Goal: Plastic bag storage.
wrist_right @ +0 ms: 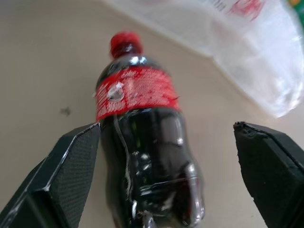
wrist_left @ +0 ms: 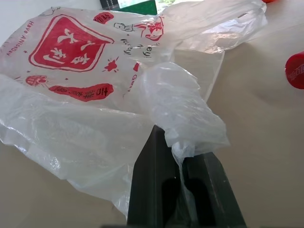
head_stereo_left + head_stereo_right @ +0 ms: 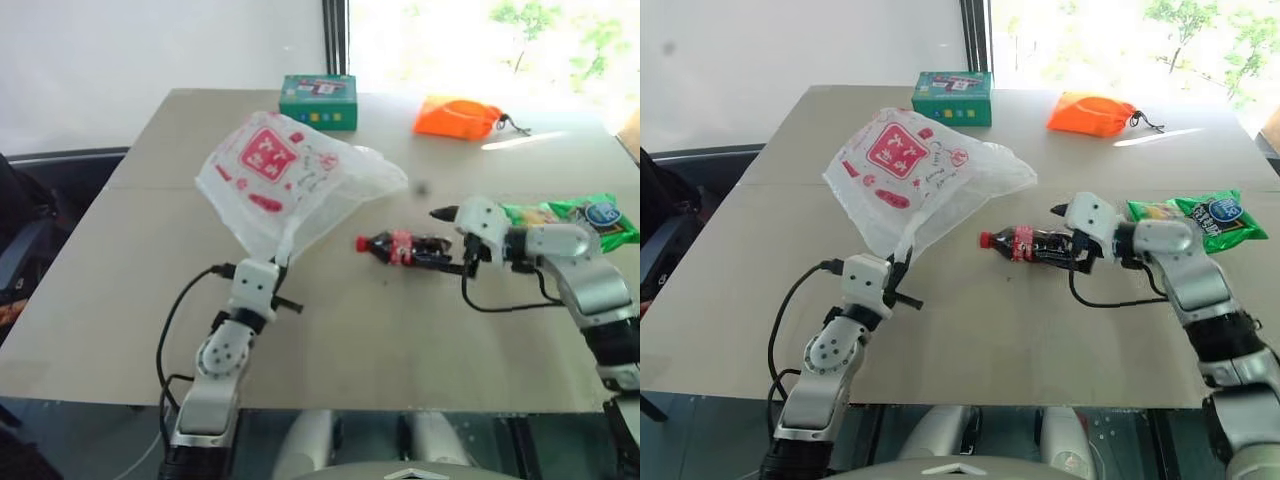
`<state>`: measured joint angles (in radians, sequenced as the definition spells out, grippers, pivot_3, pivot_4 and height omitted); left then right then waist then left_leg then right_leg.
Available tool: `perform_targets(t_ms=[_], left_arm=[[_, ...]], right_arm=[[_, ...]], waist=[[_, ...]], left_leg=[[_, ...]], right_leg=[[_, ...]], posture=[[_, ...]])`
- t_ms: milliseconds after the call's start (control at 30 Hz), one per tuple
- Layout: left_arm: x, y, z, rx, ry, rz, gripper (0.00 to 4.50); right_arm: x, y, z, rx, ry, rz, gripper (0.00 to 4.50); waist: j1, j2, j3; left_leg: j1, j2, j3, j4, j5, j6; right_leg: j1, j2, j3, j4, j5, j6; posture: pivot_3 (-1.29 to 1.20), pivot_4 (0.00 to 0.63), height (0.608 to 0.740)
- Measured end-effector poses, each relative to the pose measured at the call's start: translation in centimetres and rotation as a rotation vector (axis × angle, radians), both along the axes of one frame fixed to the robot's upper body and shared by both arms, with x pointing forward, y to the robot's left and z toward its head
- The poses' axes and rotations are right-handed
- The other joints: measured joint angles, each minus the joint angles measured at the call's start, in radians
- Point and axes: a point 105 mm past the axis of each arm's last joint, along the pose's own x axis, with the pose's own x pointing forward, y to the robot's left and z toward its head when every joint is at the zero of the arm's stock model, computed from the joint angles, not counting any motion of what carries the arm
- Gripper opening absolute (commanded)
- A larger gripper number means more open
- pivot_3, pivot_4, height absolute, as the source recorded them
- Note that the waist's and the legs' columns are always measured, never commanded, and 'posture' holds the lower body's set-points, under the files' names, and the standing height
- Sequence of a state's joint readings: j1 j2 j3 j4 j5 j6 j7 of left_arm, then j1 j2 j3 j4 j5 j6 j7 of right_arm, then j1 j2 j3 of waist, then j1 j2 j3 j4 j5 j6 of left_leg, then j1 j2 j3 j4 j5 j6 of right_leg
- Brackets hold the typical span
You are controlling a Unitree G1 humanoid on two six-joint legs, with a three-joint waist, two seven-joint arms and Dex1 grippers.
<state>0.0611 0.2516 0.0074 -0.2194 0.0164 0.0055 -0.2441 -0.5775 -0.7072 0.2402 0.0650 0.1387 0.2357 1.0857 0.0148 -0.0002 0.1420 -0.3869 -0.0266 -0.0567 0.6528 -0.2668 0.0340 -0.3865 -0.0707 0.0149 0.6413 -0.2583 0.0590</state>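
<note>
Desk (image 3: 140, 330) surface, tan, carries every item noted. Largest of them is the plastic bag (image 3: 285, 175), translucent white film with a red square logo, lying left of centre in the head views and bunched toward its lower edge. The left gripper (image 3: 272, 268), at lower left of centre, has its fingers (image 2: 156, 180) clamped on a twisted fold of that lower edge; the left wrist view shows film pinched between the two black pads. The bag mouth cannot be located from these views.

Right of centre, the right gripper (image 3: 1072, 240) stands with fingers spread wide on either side of the cola bottle (image 3: 1025, 243), which lies on its side, red cap pointing toward the bag. In the right wrist view one pad sits close against the bottle's flank, the other well clear; no grip is made yet.

Also on the desk: a green snack packet (image 3: 585, 218) at the right edge, an orange pouch (image 3: 457, 117) at upper right, and a green box (image 3: 318, 101) at top centre.

Risks, as judged:
- The bottle is round and lies loose; an off-centre closure could roll it away or squeeze it out of the pads.
- The left hold takes thin, slippery film only, and a tug could pull it free.
- If the pinch has caught both layers, the bag may stay shut when loading is attempted.
</note>
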Motion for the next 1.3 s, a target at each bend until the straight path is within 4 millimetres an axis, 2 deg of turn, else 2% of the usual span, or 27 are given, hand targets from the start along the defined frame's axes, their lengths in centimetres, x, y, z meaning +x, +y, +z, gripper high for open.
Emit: perform_targets(t_ms=[67, 233, 400, 600, 700, 800, 900, 933, 1067, 1200, 1300], left_arm=[[0.0, 0.2, 0.1, -0.005, -0.003, 0.01, 0.01], [-0.6, 0.0, 0.6, -0.057, -0.025, 0.007, 0.01], [-1.3, -0.4, 2.2, -0.216, -0.079, 0.0, 0.0], [-2.0, -0.7, 4.0, -0.361, -0.13, -0.062, 0.0], [-2.6, -2.1, 4.5, -0.382, -0.131, -0.155, 0.0], [-3.3, -3.3, 4.8, -0.389, -0.129, -0.235, 0.0], [-3.5, -3.2, 4.4, -0.386, -0.116, -0.239, 0.0], [-3.5, -3.1, 4.4, -0.388, -0.118, -0.237, 0.0], [-3.6, -3.2, 4.6, -0.395, -0.131, -0.248, 0.0], [-3.7, -3.9, 4.6, -0.401, -0.128, -0.281, 0.0], [-3.9, -4.5, 4.5, -0.405, -0.12, -0.311, 0.0]], right_arm=[[0.1, 0.5, -1.0, -0.051, 0.071, 0.024, 4.5], [1.3, 1.1, -1.4, -0.121, 0.118, 0.002, 4.5], [2.0, 1.6, -1.7, -0.157, 0.135, -0.007, 3.03], [2.2, 2.4, -1.6, -0.142, 0.126, -0.001, 3.03], [2.9, 4.6, -1.0, -0.073, 0.089, -0.007, 3.03], [3.6, 6.4, 1.1, -0.049, 0.0, 0.008, 3.03], [4.4, 7.0, 3.4, -0.069, -0.113, 0.015, 3.03], [4.5, 7.2, 3.6, -0.071, -0.127, 0.015, 3.03], [4.6, 8.1, 2.2, -0.113, -0.118, 0.042, 3.03], [4.2, 10.0, -0.1, -0.171, -0.083, 0.103, 3.03], [4.4, 11.8, -0.5, -0.157, -0.071, 0.118, 3.03]], waist=[[-0.002, 0.0, 0.0], [-0.004, -0.001, 0.0], [-0.003, -0.001, 0.0], [-0.013, -0.001, 0.0], [-0.033, 0.0, 0.001], [-0.03, 0.0, 0.002], [-0.024, -0.001, 0.002], [-0.024, -0.001, 0.002], [-0.028, -0.001, 0.002], [-0.031, -0.001, 0.003], [-0.033, -0.001, 0.003]], left_leg=[[0.0, 0.0, 0.0, 0.0, 0.0, 0.0], [-0.001, 0.001, 0.0, 0.0, 0.0, 0.0], [-0.003, 0.002, -0.001, 0.0, 0.0, 0.0], [-0.005, 0.002, 0.0, 0.0, 0.0, -0.001], [-0.009, 0.002, 0.003, 0.0, 0.001, -0.002], [-0.014, 0.001, 0.005, 0.0, 0.003, -0.005], [-0.016, 0.001, 0.005, 0.0, 0.003, -0.005], [-0.016, 0.001, 0.005, 0.0, 0.003, -0.005], [-0.015, 0.0, 0.007, 0.001, 0.003, -0.005], [-0.015, 0.001, 0.007, 0.0, 0.003, -0.005], [-0.015, 0.001, 0.008, 0.001, 0.004, -0.006]], right_leg=[[-0.001, 0.0, 0.0, 0.0, 0.0, 0.0], [-0.002, -0.003, 0.001, 0.0, 0.0, 0.0], [-0.004, -0.003, 0.002, 0.0, 0.0, 0.0], [-0.006, -0.002, 0.002, 0.001, 0.0, 0.0], [-0.013, -0.002, 0.005, 0.005, 0.0, 0.0], [-0.021, 0.0, 0.006, 0.009, 0.0, 0.0], [-0.022, 0.0, 0.005, 0.009, 0.0, 0.0], [-0.022, 0.0, 0.006, 0.008, 0.0, 0.0], [-0.022, 0.0, 0.007, 0.009, 0.0, 0.0], [-0.023, 0.002, 0.008, 0.012, 0.0, 0.0], [-0.024, 0.002, 0.009, 0.014, 0.0, 0.0]], posture=[[0.0, 0.15, 0.74], [0.0, 0.15, 0.74], [0.0, 0.15, 0.74], [0.0, 0.15, 0.74], [0.0, 0.15, 0.74], [0.0, 0.15, 0.74], [0.0, 0.15, 0.74], [0.0, 0.15, 0.74], [0.0, 0.15, 0.74], [0.0, 0.15, 0.74], [0.0, 0.15, 0.74]])
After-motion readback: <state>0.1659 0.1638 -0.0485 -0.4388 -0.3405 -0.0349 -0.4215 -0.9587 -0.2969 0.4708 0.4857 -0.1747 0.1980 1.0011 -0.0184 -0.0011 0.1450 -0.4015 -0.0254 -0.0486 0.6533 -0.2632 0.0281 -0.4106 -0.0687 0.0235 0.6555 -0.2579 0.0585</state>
